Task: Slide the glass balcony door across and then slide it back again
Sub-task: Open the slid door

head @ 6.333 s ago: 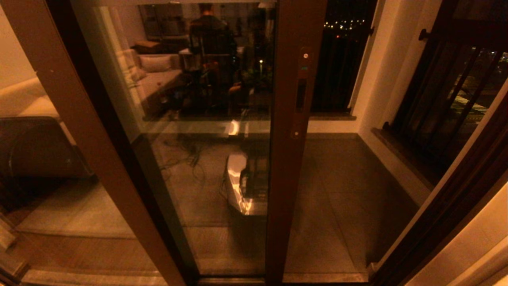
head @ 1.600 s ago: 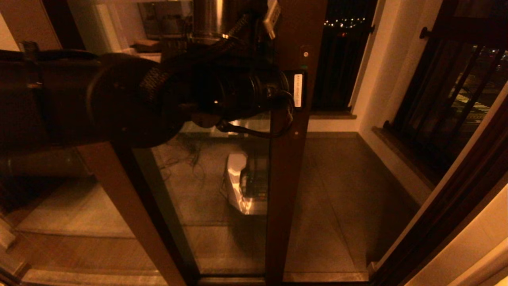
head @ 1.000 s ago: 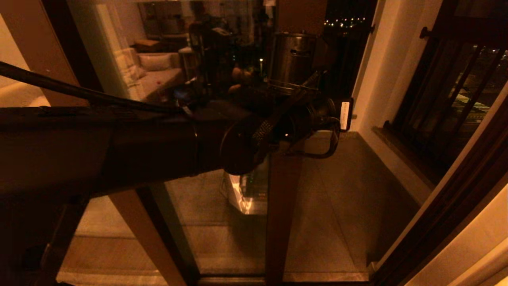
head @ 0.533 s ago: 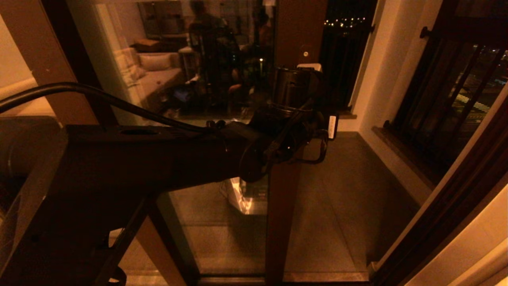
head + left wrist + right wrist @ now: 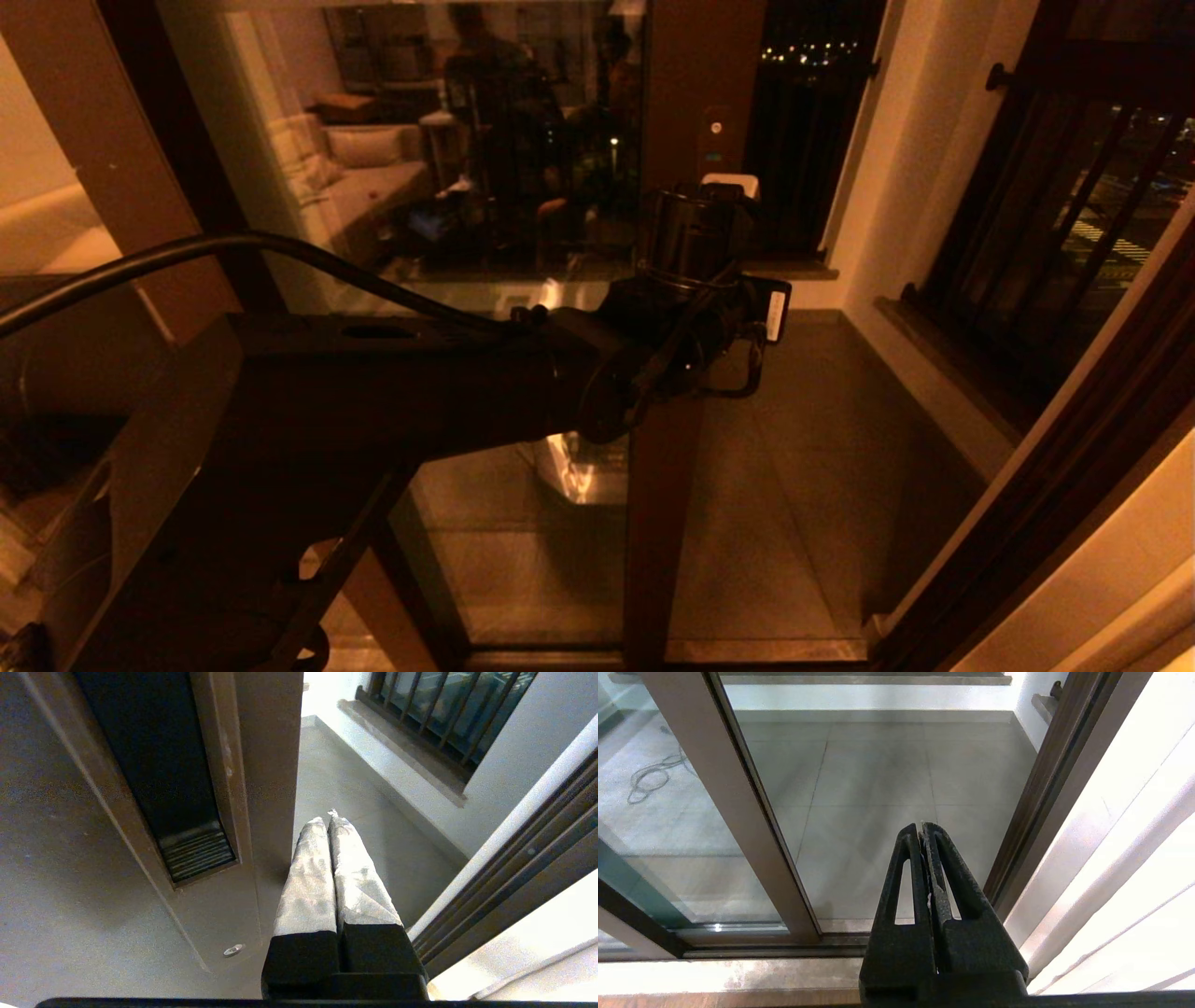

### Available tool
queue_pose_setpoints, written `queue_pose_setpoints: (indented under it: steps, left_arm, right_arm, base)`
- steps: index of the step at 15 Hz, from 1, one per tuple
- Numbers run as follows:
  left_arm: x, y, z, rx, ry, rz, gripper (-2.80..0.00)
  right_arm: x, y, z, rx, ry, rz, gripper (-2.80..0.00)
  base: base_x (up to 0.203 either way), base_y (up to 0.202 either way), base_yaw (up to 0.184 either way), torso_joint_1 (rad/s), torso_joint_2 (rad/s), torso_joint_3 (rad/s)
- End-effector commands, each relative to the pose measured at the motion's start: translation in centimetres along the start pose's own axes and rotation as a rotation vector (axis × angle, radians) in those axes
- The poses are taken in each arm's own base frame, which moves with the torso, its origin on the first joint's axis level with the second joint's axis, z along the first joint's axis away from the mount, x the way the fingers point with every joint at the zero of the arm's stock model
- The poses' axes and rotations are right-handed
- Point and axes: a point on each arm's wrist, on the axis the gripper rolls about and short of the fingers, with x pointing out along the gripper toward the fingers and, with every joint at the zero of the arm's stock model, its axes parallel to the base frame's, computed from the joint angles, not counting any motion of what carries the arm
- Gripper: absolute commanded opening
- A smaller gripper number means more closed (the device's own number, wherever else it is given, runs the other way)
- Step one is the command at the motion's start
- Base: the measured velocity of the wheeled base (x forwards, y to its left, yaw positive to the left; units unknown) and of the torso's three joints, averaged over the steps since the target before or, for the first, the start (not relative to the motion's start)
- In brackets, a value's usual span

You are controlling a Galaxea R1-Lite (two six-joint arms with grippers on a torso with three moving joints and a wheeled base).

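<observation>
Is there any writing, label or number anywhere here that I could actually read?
None can be read.
White label on the left arm's wrist, head view: print too small to read.
Handle plate on the glass balcony door: only a screw and a small greenish mark, no legible text.
Both wrist views: no writing in sight.

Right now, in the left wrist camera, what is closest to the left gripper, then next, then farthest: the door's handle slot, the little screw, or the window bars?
1. The little screw: on the glass balcony door frame, just beside the shut left gripper.
2. The handle slot: farther along the same door frame.
3. The window bars: farthest, across the balcony floor.
</observation>
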Motion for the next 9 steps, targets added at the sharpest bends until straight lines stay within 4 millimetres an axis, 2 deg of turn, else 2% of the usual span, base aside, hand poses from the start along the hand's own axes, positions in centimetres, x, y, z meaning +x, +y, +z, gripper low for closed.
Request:
queue_pose_setpoints:
  steps: [1,9]
  left_arm:
    - [0.0,0.34,0.17,-0.002,-0.004,0.021,-2.8]
    - [-0.25,0.69,0.74,-0.007,-0.017,0.061,-2.8]
  right_arm:
    - [0.0,0.0,0.01,-0.001,0.001,0.001,-2.8]
    - [0.01,0.0,-0.01,-0.001,0.002,0.001,-2.8]
  base:
    - [0.0,0.0,0.0,0.0,0.0,0.0]
    - [0.0,0.0,0.0,0.0,0.0,0.0]
